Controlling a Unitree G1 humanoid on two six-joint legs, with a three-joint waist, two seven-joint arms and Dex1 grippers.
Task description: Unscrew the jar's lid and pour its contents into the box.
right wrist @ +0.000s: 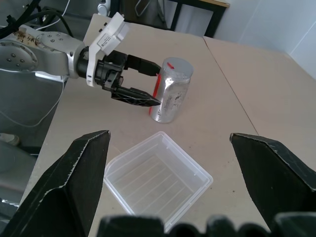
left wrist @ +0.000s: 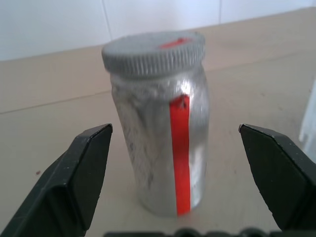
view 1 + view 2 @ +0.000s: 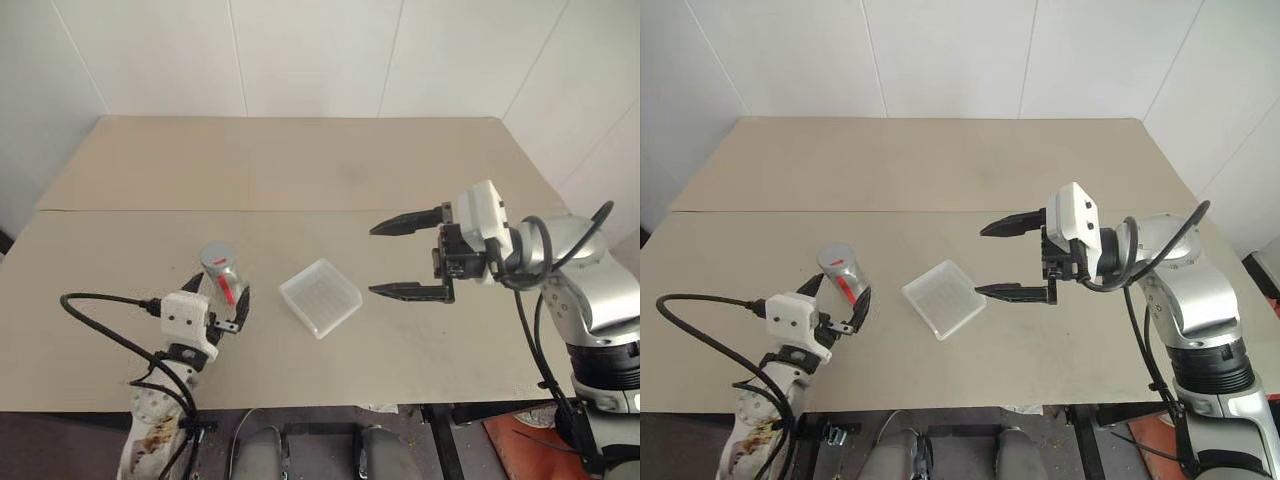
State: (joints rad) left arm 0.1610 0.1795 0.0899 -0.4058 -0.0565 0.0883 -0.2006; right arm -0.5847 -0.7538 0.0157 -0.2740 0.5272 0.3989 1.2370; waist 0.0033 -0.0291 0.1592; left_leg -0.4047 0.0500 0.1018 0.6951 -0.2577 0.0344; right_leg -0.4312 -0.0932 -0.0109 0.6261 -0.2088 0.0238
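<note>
Small silvery-grey foil-wrapped jar (image 3: 223, 275) with grey ribbed lid (image 2: 153, 53) is standing near the table's (image 3: 300, 170) front-left edge; looking light, slick. My left gripper (image 3: 222, 302) is bracketing its body wide open, gripping nothing; right gripper (image 3: 405, 257) is gaping empty.

The worktop (image 3: 300, 170) is bare along its far edge and across both far corners, giving unobstructed passage there. Two items stand toward the near edge: the jar (image 3: 224, 275), upright with the lid (image 2: 154, 51) screwed on, toward the near left corner, and the box (image 3: 320, 297) near the middle. A strip of bare surface separates them. The left claw (image 3: 222, 303) straddles the jar with fingers spread, a gap visible on either side. The right claw (image 3: 398, 258) hangs open just beside the box's right side, above the surface. The box's top is open and unblocked.
</note>
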